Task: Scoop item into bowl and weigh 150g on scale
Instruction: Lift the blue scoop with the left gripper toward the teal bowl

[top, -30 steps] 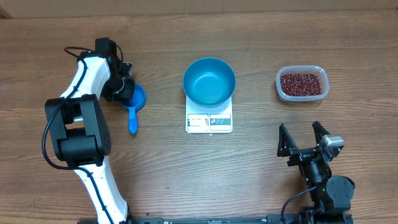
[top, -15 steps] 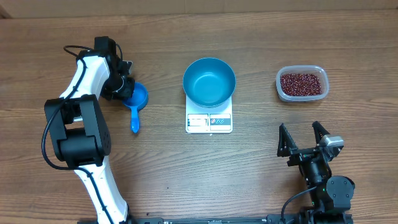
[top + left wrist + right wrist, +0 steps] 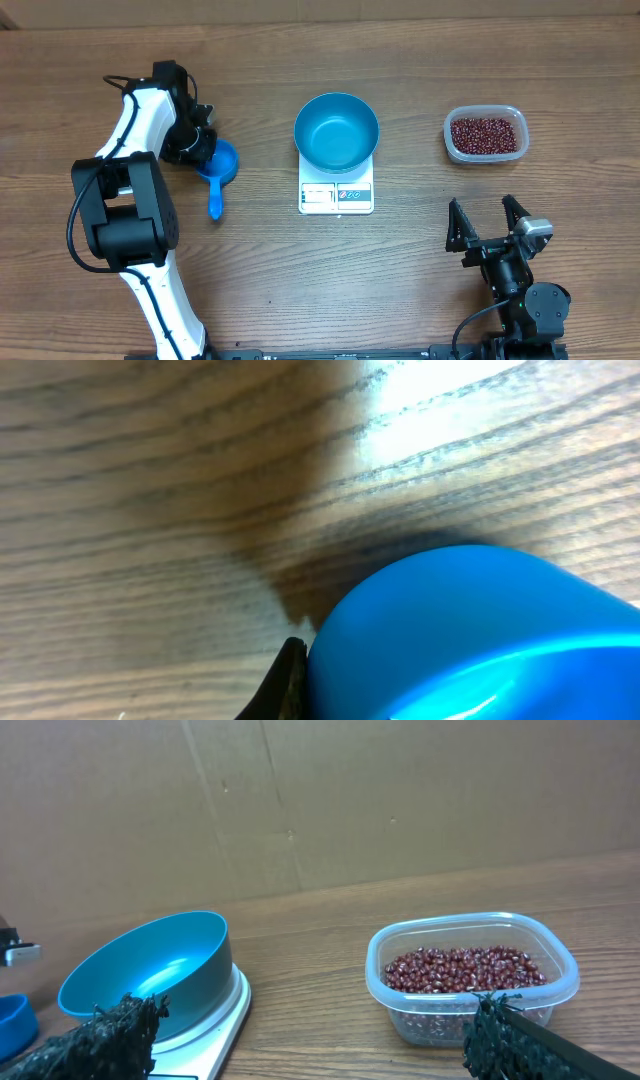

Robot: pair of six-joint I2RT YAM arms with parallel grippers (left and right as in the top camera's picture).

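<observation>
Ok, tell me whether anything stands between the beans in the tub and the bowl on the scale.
Nothing visible does. Only bare table lies between the tub of beans and the bowl on the scale. The scoop is on the bowl's other side, at the left gripper.

Overhead, the left gripper [image 3: 203,150] has its fingertips hidden under its own black body, over the cup of the small blue plastic scoop [image 3: 219,163]. Its wrist view is blurred. The scoop fills the near right corner there, cut off by both edges, with only one dark finger [image 3: 287,682] showing against its wall. The digits on the flat white rectangular scale [image 3: 336,196] are too small to read.
</observation>
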